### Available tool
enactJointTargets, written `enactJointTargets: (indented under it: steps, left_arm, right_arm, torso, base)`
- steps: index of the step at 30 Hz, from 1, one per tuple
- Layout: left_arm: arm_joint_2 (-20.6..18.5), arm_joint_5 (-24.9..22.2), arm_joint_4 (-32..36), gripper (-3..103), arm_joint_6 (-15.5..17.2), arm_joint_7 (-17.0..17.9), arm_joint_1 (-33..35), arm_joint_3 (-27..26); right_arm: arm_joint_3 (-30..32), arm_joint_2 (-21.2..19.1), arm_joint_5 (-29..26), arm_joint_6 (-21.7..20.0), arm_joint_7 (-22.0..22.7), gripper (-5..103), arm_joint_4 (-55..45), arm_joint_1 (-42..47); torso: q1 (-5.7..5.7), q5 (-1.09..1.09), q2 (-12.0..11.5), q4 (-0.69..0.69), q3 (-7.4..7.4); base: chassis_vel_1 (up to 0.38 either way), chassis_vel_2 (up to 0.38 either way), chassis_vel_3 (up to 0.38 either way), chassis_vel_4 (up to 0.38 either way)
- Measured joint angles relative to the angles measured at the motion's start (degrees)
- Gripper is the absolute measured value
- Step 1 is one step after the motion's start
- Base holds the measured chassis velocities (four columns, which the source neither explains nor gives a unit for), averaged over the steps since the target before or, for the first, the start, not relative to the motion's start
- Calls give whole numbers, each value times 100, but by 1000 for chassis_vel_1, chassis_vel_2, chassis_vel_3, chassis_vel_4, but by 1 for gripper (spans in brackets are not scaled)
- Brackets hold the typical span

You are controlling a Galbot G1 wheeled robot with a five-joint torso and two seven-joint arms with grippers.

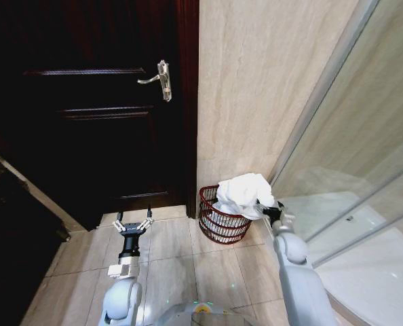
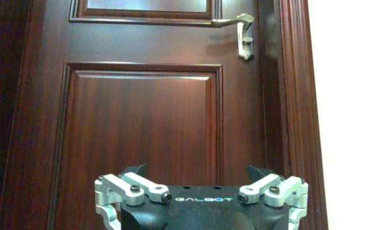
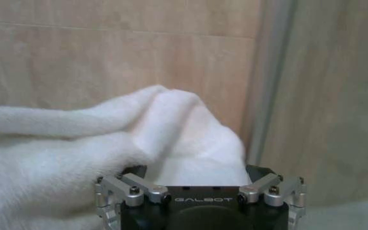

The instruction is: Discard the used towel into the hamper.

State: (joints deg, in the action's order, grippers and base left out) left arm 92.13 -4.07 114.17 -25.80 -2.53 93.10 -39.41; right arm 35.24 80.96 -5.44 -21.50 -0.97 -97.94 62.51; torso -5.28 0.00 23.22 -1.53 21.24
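The hamper (image 1: pixel 218 225), a small round reddish-brown wire basket, stands on the floor in the corner between door frame and wall. A white towel (image 1: pixel 243 192) is heaped on its rim and spills over the right side. My right gripper (image 1: pixel 269 206) is at the towel's right edge, just above the hamper rim. In the right wrist view the towel (image 3: pixel 75 148) lies bunched against the right gripper (image 3: pixel 197 168), whose jaws stand spread wide with cloth between them. My left gripper (image 1: pixel 133 222) hangs open and empty over the floor, left of the hamper, facing the door.
A dark wooden door (image 1: pixel 86 102) with a metal lever handle (image 1: pixel 159 79) fills the left side. Beige tiled wall (image 1: pixel 256 81) backs the hamper. A glass shower partition (image 1: pixel 351 156) runs along the right. Tiled floor (image 1: pixel 181 265) lies open between the arms.
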Motion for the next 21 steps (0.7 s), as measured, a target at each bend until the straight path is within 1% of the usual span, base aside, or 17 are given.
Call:
enactJointTargets:
  steps: [5,8,12,15,16,17,19,21]
  left_arm:
    - [0,1,44,100,-7,9,34,-56]
    - [0,-2,83,100,-7,17,52,-82]
    - [0,-23,106,100,-11,34,61,-122]
    - [0,-34,105,100,-19,47,53,-134]
    - [0,-34,105,100,-19,47,53,-134]
    - [0,-38,99,100,-23,49,48,-134]
    - [0,-44,61,100,-36,50,37,-134]
    - [0,-44,58,100,-39,51,35,-134]
  right_arm:
    - [-260,-11,59,-128,-209,100,247,-294]
    - [-394,-1,59,-185,-225,100,455,-478]
    - [-620,-29,-9,-383,-225,100,781,-783]
    - [-833,-144,-109,-664,-221,100,1042,-1010]
    - [-833,-144,-109,-664,-221,100,1042,-1010]
    - [-912,-206,-175,-765,-215,100,1064,-1027]
    - [-1078,-378,-432,-1225,-244,100,1055,-1057]
    - [-1099,-403,-470,-1299,-257,100,1055,-1067]
  torso:
    - [0,0,0,2,0]
    - [0,0,0,1,0]
    - [0,0,0,1,0]
    - [0,0,0,1,0]
    - [0,0,0,1,0]
    - [0,1,0,1,0]
    - [0,0,0,2,0]
    - [0,0,0,2,0]
  base:
    - [0,0,0,0]
    - [0,0,0,0]
    - [0,0,0,0]
    - [0,0,0,0]
    - [0,0,0,0]
    - [0,0,0,0]
    - [0,0,0,0]
    - [0,0,0,0]
